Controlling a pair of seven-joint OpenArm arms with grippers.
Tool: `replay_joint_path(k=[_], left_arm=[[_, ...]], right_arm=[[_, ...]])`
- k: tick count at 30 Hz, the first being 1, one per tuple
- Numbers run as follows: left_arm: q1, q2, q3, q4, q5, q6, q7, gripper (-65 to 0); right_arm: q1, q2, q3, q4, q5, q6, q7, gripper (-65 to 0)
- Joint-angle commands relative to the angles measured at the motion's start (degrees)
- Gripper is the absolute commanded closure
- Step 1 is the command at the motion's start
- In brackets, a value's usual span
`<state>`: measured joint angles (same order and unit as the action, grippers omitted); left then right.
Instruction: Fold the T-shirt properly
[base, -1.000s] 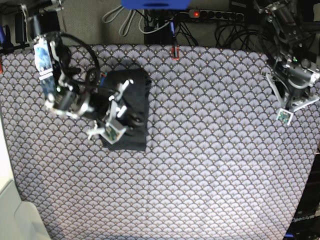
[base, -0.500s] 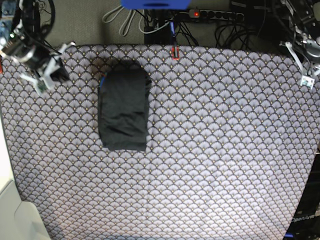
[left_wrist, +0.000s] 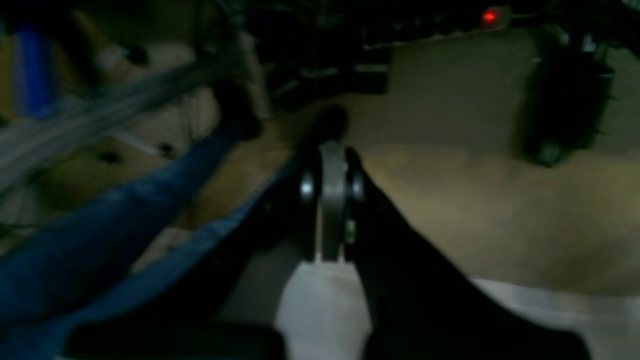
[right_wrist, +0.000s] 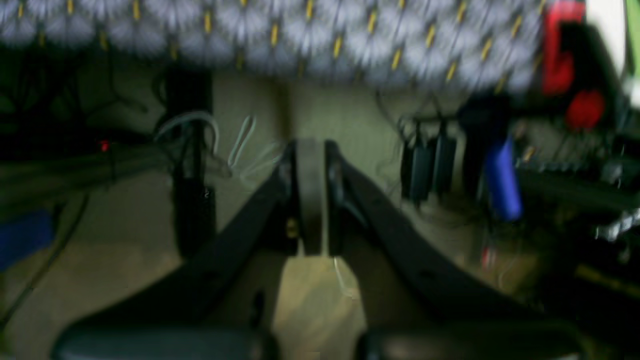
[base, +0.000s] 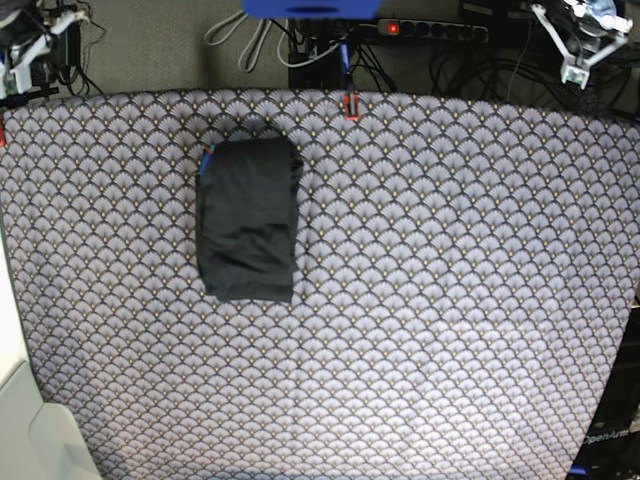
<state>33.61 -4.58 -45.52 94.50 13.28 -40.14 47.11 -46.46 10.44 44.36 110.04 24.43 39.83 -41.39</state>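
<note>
Tool count two: left tool (left_wrist: 332, 200), right tool (right_wrist: 311, 195), both closed, empty; one folded T-shirt (base: 247, 220).

Plain charcoal-black T-shirt (base: 248, 220) on lilac-grey, scallop-patterned cloth (base: 430, 300) with yellow flecks.

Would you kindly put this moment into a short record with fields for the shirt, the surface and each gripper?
T-shirt: T-shirt lies folded into a compact dark rectangle, nothing touching it
Surface: scallop-patterned cloth, shirt on its upper left part in the base view
Left gripper: left gripper shut, empty, off the cloth at the base view's top right
Right gripper: right gripper shut, empty, at the top left
</note>
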Motion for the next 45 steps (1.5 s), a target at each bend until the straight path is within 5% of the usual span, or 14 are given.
replay_joint_path(k=[1, 8, 17, 25, 31, 37, 42, 45], left_arm=[[0.64, -0.21, -0.24, -1.44, -0.14, 0.14, -1.88, -0.3], [0.29, 0.58, -0.24, -15.42, -0.49, 0.14, -10.32, -0.3], [-2.88, -1.00, 6.09, -36.78, -0.05, 0.14, -22.72, -0.3], [-10.09, -5.75, 16.90, -59.11, -0.57, 0.14, -33.71, -0.3], [-15.36, -5.75, 20.59, -69.75, -0.14, 0.14, -37.84, -0.3], [-21.52, -4.43, 24.73, -78.81, -0.14, 14.87, -40.39, -0.3], [-26.09, -1.97, 25.87, -80.92, -0.57, 29.55, -42.85, -0.3], [-28.90, -0.74, 26.04, -83.03, -0.22, 37.11, -43.90, -0.3]], right_arm=[[-1.06, 0.77, 0.43, -0.54, -0.12, 0.17, 1.08, 0.0], [5.45, 1.39, -1.06, -20.94, -12.69, 0.17, 1.69, 0.0], [18.28, 1.74, -2.64, -54.96, -31.94, 0.17, 20.68, 0.0], [26.90, 2.53, -3.00, -79.40, -40.47, 0.17, 34.75, 0.0], [29.27, 2.27, -5.72, -85.47, -41.00, 0.17, 40.11, 0.0], [31.38, 0.60, -13.02, -85.56, -41.00, -1.28, 41.25, 0.0], [36.22, -1.34, -17.85, -91.01, -41.00, -13.59, 41.61, 0.0], [39.47, -2.30, -21.99, -97.25, -41.08, -22.03, 46.88, 0.0]])
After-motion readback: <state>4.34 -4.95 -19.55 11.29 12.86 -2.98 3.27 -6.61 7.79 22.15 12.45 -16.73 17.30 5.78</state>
